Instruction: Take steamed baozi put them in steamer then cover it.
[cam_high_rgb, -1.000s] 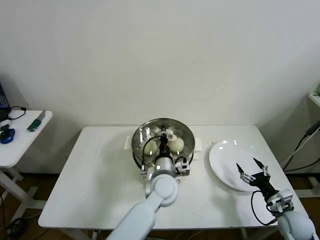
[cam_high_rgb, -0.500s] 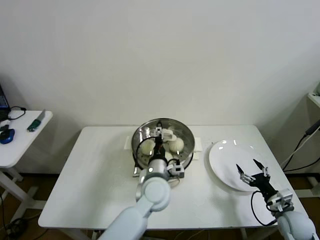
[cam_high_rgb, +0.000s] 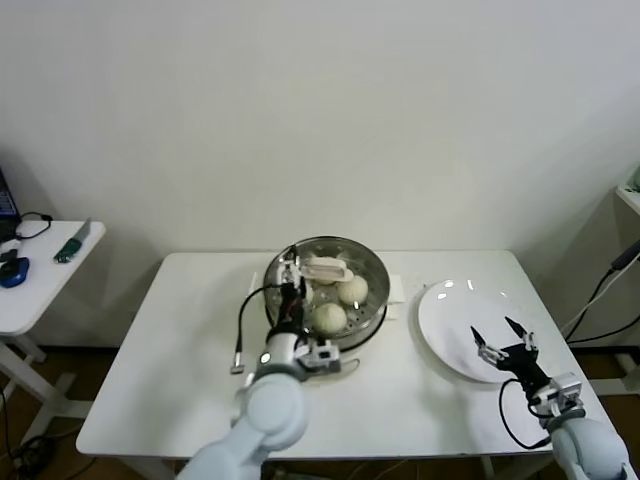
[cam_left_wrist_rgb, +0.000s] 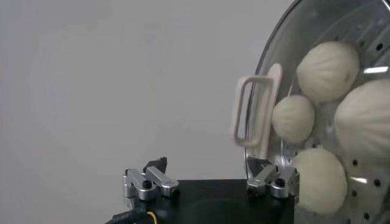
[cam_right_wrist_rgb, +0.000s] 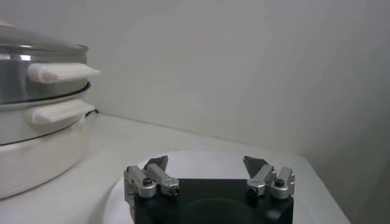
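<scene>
The steamer (cam_high_rgb: 372, 312) stands at the table's back middle with the cover (cam_high_rgb: 362, 258) resting on it; its cream-white handle (cam_high_rgb: 326, 268) is free. The steamed baozi (cam_high_rgb: 329, 317) lie inside under the glass, and several show in the left wrist view (cam_left_wrist_rgb: 329, 64). My left gripper (cam_high_rgb: 291, 278) is open and empty just left of the cover's handle (cam_left_wrist_rgb: 253, 112), with the steamer's rim by one fingertip (cam_left_wrist_rgb: 210, 167). My right gripper (cam_high_rgb: 503, 335) hangs open and empty over the white plate (cam_high_rgb: 450, 310), also seen in its wrist view (cam_right_wrist_rgb: 205, 163).
A small white side table (cam_high_rgb: 40, 280) with a blue object and a green tool stands at the far left. A cable (cam_high_rgb: 600, 295) hangs past the table's right edge. The steamer with its side handles (cam_right_wrist_rgb: 61, 72) shows left of the plate (cam_right_wrist_rgb: 201, 159).
My left gripper has let go of the cover's handle and moved left and back from the middle of the steamer. The cover stays on the steamer. The right arm has not moved.
</scene>
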